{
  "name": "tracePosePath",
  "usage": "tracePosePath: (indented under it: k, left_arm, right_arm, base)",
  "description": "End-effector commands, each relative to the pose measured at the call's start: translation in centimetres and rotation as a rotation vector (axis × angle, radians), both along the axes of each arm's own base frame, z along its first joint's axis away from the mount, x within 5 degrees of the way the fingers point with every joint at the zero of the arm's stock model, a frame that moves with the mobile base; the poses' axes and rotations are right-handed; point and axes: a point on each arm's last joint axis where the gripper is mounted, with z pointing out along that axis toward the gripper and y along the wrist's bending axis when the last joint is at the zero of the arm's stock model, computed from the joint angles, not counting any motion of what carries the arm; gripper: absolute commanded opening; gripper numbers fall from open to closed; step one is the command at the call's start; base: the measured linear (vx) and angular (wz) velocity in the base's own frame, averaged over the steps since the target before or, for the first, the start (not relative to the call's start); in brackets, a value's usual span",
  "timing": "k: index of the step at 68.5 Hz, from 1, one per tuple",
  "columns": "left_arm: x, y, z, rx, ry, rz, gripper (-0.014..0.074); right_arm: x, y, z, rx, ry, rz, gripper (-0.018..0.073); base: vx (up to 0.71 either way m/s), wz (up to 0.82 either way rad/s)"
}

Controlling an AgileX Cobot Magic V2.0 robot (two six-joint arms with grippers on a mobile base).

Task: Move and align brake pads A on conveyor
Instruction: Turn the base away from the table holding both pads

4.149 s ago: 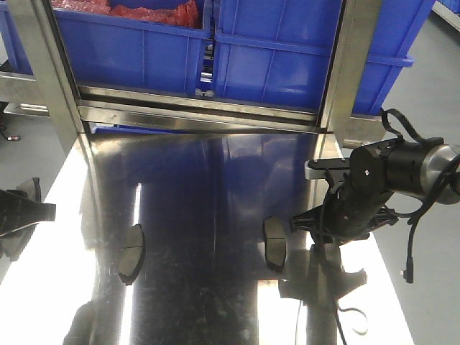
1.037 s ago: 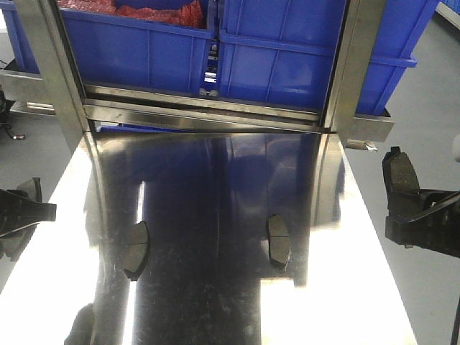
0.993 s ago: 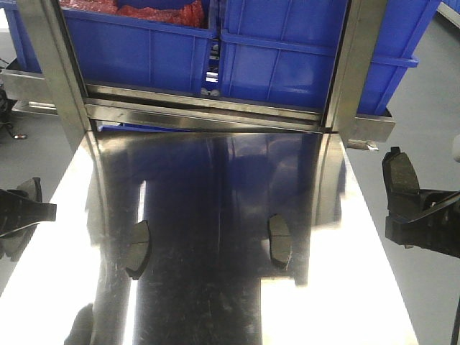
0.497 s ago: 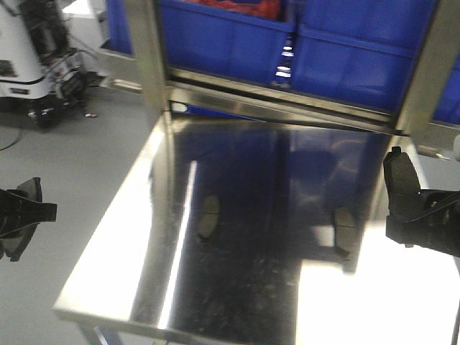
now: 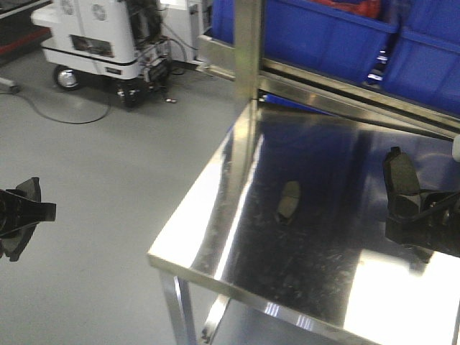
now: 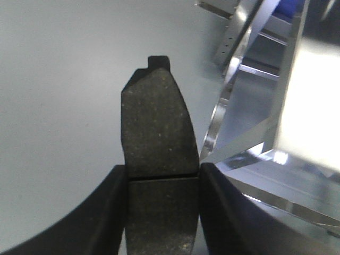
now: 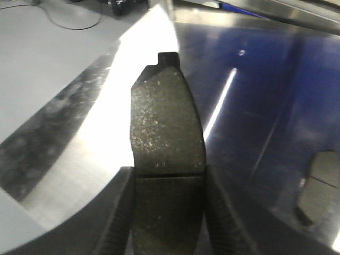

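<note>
Left hand (image 6: 162, 210) clamped a dark grey curved brake pad (image 6: 156, 122); right hand (image 7: 169, 215) clamped a second pad (image 7: 166, 127) over the shiny steel bench (image 7: 265, 85).

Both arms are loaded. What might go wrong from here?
1. The left gripper clamps the left pad across its middle, the right gripper the right pad likewise; either might pivot or slip in transit.
2. A third pad lies on the steel table and might get left behind.
</note>
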Motion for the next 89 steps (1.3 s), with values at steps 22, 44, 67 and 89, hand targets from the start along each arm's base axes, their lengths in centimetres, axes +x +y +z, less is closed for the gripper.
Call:
tracePosePath:
  k: [22,44,67,89]
  left_arm:
    - [0.35,-0.14,1.79,-0.019,-0.114,0.004,0.0076]
    - [0.35,-0.14,1.79,-0.019,-0.114,0.004,0.0076]
    - [0.35,-0.14,1.79,-0.019,-0.114,0.004,0.0076]
    - [0.35,-0.14,1.79,-0.019,-0.114,0.004,0.0076]
  right_arm:
    - [0.33,0.1,1.92,0.025,-0.131,0.011,0.0096]
    - [0.33,0.1,1.92,0.025,-0.131,0.011,0.0096]
    - [0.33,0.1,1.92,0.025,-0.131,0.011,0.0096]
    - [0.33,0.1,1.92,0.025,-0.131,0.011,0.0096]
  base:
    - [-0.11,0.48]
    - [-0.09,0.56]
    - [-0.05,0.58]
    - [0.01,0.52]
